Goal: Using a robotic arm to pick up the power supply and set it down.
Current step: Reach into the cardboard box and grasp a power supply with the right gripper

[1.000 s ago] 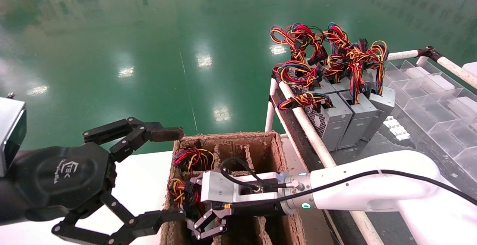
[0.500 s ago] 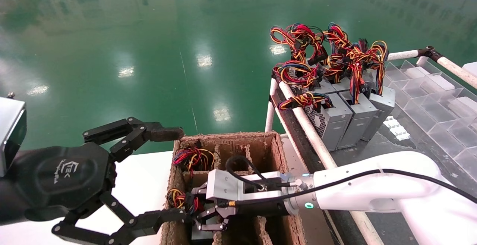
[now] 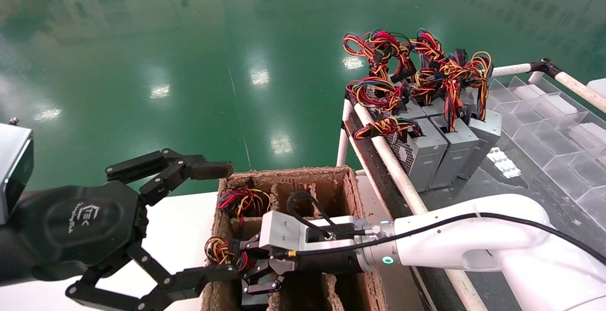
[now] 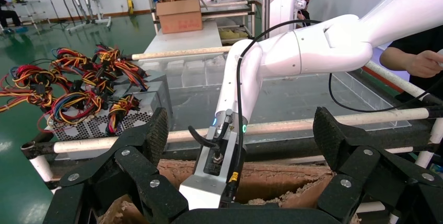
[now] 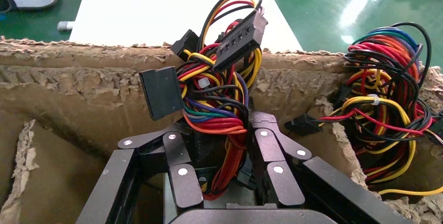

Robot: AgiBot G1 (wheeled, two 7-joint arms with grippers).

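The robotic arm (image 3: 473, 240), white with a green-lit ring, reaches from the right into a divided cardboard box (image 3: 293, 177). Its black right gripper (image 3: 256, 275) is shut on the power supply's bundle of red, yellow and orange wires (image 3: 221, 250). In the right wrist view both fingers of the right gripper (image 5: 222, 138) clamp the wire bundle (image 5: 214, 104) just above a grey metal box top (image 5: 230, 205). The rest of the power supply is hidden down in the cell. My left gripper (image 3: 220, 221) hangs open at the box's left wall, holding nothing.
A second wire bundle (image 3: 244, 199) sits in the box's far-left cell. Several grey power supplies (image 3: 435, 152) with wire bundles stand on the rack to the right, behind a white pipe rail (image 3: 393, 169). Clear plastic dividers (image 3: 558, 131) lie farther right. The box rests on a white table (image 3: 182, 226).
The right gripper's fingers closed on the wire bundle, and the wrist shifted slightly left; the bundle now leans over the box's left wall. The left gripper stayed put.
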